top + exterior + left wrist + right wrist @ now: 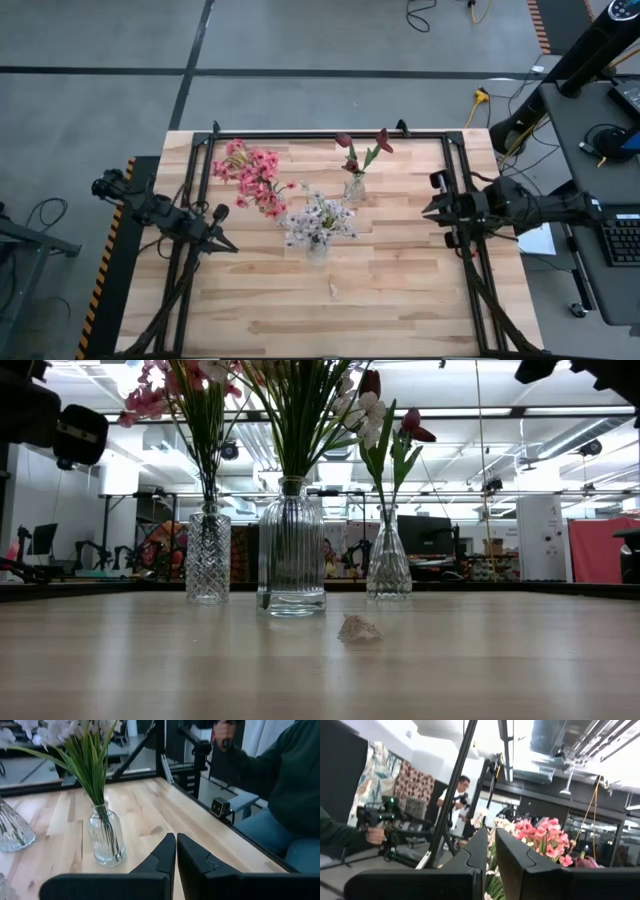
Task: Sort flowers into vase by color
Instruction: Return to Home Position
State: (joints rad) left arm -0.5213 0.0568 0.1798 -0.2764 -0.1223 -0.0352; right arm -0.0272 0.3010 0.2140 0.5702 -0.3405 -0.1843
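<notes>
Three glass vases stand upright on the wooden table. The cut-glass vase (pixel 208 555) holds pink blossoms (pixel 250 178). The ribbed middle vase (pixel 291 550) holds white-lilac blossoms (pixel 318 222) and also shows in the left wrist view (pixel 106 840). The small vase (pixel 388 565) holds dark red tulips (pixel 362 150). My left gripper (pixel 230 246) hovers left of the middle vase, shut and empty (pixel 176 855). My right gripper (pixel 428 210) hovers right of the vases, raised, shut and empty (pixel 490 851), facing the pink blossoms (pixel 545 837).
A small fallen scrap (pixel 359 628) lies on the table nearer than the vases (pixel 333 290). A black frame (pixel 300 134) borders the far edge and sides of the table. A seated person (pixel 285 795) is beyond the table edge. People stand in the room behind (pixel 457 795).
</notes>
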